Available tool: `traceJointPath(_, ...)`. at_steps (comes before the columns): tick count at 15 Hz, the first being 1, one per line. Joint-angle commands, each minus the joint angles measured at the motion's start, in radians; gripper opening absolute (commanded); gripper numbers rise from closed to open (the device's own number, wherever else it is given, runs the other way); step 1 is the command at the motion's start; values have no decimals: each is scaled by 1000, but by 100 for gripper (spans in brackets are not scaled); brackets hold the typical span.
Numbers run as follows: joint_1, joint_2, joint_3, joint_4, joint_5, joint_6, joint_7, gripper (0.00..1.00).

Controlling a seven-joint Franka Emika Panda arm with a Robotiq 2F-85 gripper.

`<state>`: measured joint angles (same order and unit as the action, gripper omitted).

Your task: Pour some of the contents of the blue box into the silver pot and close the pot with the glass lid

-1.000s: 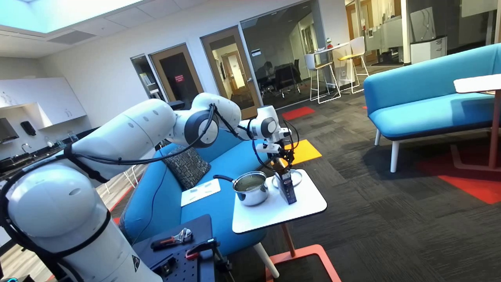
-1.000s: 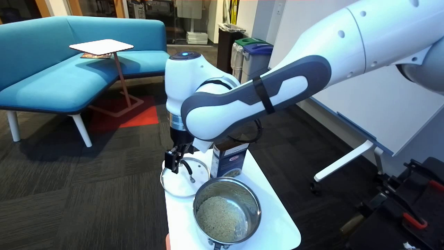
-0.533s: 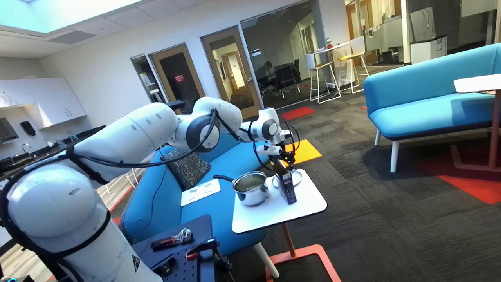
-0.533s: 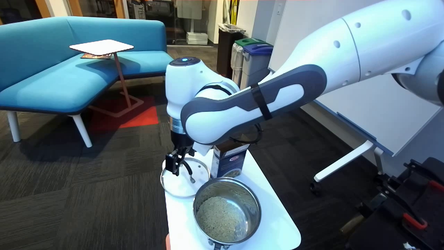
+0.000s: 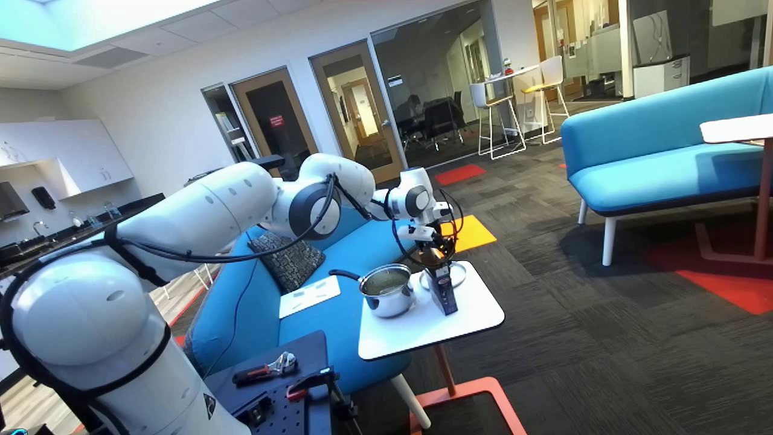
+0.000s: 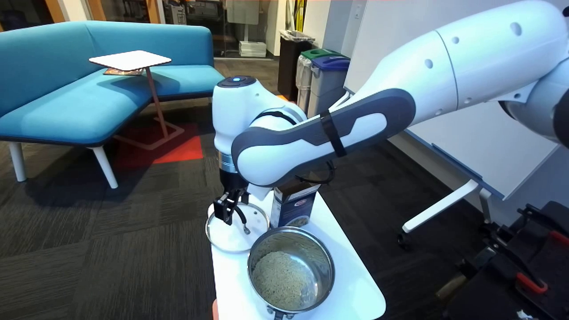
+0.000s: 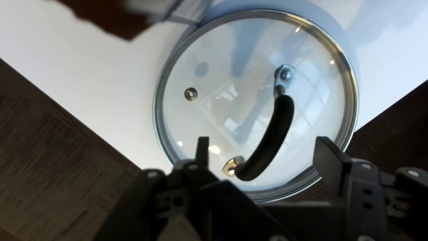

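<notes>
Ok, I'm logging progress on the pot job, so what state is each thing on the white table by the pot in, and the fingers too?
Silver pot: uncovered, partly filled with pale grains
Glass lid: off the pot, lying flat, black handle up
Blue box: upright, top open
Fingers: apart, not closed on the black handle
</notes>
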<state>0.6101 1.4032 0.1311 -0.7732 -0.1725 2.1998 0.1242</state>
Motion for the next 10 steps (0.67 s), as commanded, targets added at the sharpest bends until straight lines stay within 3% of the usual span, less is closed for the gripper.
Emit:
traceJointPath(1, 4, 27, -4, 64, 5, -48, 11, 51)
traceJointPath(7, 0, 28, -4, 76, 5, -48, 11, 5)
traceJointPath(9, -2, 25, -1, 76, 6, -50, 7, 0)
traceJointPath(10, -3, 21, 1, 75, 7, -49, 6, 2)
